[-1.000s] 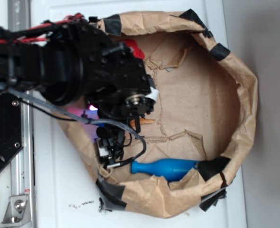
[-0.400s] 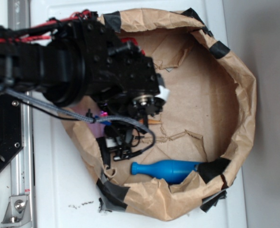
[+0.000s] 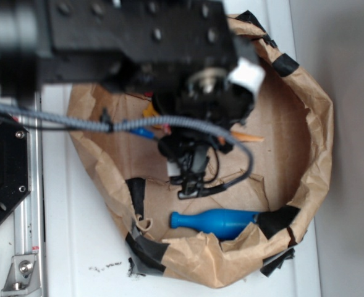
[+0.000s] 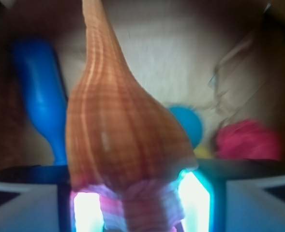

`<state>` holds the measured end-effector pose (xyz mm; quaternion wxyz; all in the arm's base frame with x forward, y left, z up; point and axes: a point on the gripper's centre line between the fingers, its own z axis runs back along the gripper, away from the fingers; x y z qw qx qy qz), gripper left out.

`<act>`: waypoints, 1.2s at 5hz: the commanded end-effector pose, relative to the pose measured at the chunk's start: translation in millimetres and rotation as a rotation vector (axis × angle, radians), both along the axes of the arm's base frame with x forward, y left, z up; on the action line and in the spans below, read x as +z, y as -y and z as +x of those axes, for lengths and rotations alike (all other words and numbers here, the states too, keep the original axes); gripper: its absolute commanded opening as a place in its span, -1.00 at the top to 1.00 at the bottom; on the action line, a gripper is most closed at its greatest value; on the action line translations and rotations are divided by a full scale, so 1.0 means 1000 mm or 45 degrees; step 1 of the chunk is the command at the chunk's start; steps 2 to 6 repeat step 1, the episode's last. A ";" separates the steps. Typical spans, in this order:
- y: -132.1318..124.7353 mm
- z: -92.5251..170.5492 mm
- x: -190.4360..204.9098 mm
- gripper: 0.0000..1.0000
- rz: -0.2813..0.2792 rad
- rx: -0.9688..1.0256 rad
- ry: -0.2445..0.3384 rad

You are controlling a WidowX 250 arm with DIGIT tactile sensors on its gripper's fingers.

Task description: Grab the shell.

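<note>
My body: black, blocky, screw-studded

My arm is matte black plates dotted with round screw holes, a silver hub and white tab at the wrist. A grey braided cable and thin black wires loop below. Pads on my gripper glow white-cyan.

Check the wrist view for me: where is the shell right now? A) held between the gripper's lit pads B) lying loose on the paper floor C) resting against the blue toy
A: the wrist view shows the shell filling the frame, its wide end seated between the gripper pads.
</note>
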<state>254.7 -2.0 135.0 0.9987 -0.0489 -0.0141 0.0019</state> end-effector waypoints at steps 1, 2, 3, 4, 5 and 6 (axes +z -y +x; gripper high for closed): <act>-0.011 -0.019 0.067 1.00 0.037 -0.038 0.107; -0.011 -0.019 0.067 1.00 0.037 -0.038 0.107; -0.011 -0.019 0.067 1.00 0.037 -0.038 0.107; -0.011 -0.019 0.067 1.00 0.037 -0.038 0.107; -0.011 -0.019 0.067 1.00 0.037 -0.038 0.107; -0.011 -0.019 0.067 1.00 0.037 -0.038 0.107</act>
